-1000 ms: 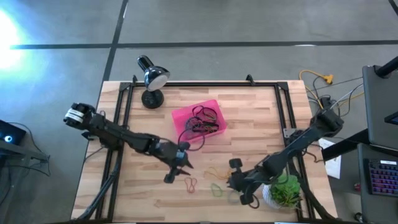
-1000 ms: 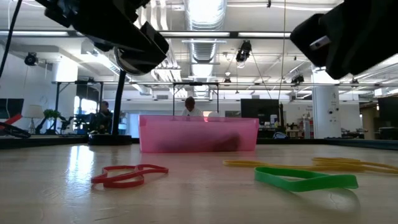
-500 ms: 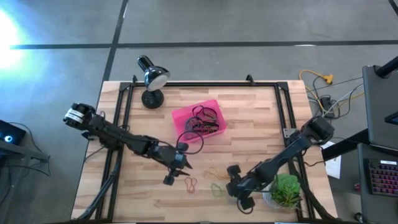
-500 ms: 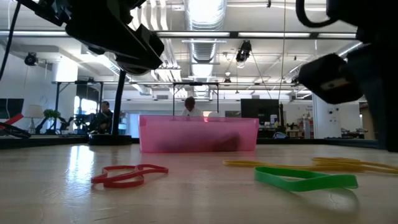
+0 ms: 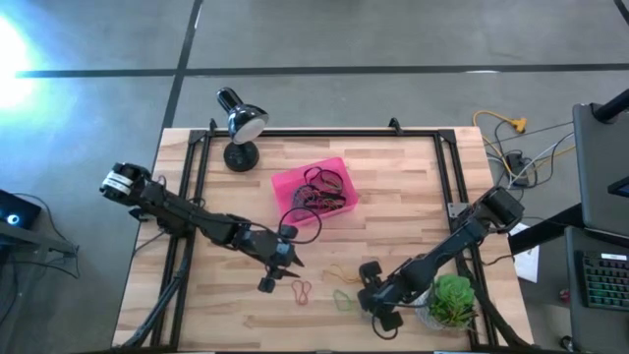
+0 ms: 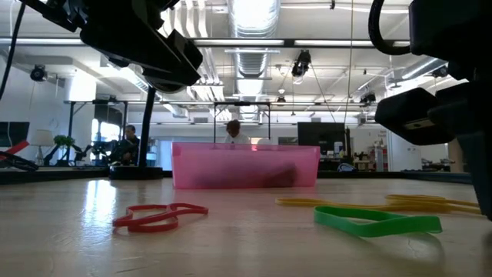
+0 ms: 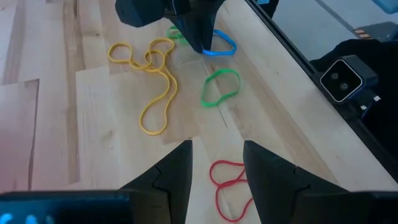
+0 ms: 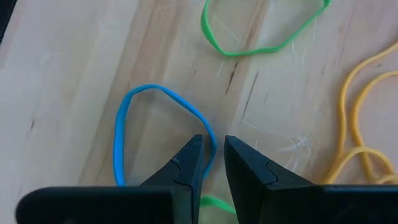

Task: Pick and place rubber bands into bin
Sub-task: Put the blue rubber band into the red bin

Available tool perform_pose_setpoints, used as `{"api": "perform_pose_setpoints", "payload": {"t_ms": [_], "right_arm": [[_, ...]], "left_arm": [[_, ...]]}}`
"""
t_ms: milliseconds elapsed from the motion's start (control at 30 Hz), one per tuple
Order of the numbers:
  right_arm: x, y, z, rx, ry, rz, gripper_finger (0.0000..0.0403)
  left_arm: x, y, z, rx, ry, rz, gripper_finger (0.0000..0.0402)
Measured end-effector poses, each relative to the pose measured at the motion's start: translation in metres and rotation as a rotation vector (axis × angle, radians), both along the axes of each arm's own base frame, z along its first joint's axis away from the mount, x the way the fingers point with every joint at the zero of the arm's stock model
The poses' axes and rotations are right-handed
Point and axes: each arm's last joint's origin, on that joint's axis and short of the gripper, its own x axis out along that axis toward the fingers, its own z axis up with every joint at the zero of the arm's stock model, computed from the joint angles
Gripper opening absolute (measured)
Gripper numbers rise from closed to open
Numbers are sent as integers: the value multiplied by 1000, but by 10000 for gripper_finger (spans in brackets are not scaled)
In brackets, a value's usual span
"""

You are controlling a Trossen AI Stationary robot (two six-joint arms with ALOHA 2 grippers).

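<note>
The pink bin (image 5: pixel 313 190) sits mid-table with several rubber bands inside. Loose on the wood near the front lie a red band (image 7: pixel 228 182), a green band (image 7: pixel 219 87), yellow bands (image 7: pixel 152 74) and a blue band (image 8: pixel 127 134). My right gripper (image 8: pixel 214 158) points steeply down at the blue band. It is narrowly open, with one strand of that band between its fingertips. My left gripper (image 7: pixel 217 155) hovers open above the red band, clear of it. My right gripper comes from above with its fingertips (image 8: pixel 194 155) on either side of one strand (image 8: pixel 210 140) of the blue band. The band lies flat on the table. I cannot tell whether the fingers touch it.
A black desk lamp (image 5: pixel 241 128) stands at the far left of the table. A green plant in a white pot (image 5: pixel 447 300) sits right beside my right arm at the near right. Black rails (image 5: pixel 197 177) run along the table's edges, and yellow cables (image 5: pixel 506 123) lie beyond its far right.
My right gripper has come down toward the table and tipped more steeply downward over the blue band. Its fingers keep the same gap. The bands have not moved.
</note>
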Motion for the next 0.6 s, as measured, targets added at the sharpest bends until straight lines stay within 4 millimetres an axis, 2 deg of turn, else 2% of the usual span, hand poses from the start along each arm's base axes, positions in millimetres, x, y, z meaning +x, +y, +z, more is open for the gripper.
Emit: {"api": "perform_pose_setpoints", "payload": {"t_ms": [200, 367, 600], "right_arm": [[1, 2, -8, 60, 67, -21, 44], [2, 2, -15, 95, 116, -46, 14], [6, 4, -4, 69, 75, -28, 8]], "left_arm": [[0, 0, 0, 0, 0, 0, 128], [0, 0, 0, -1, -2, -1, 128], [0, 0, 0, -1, -2, -1, 128]]}}
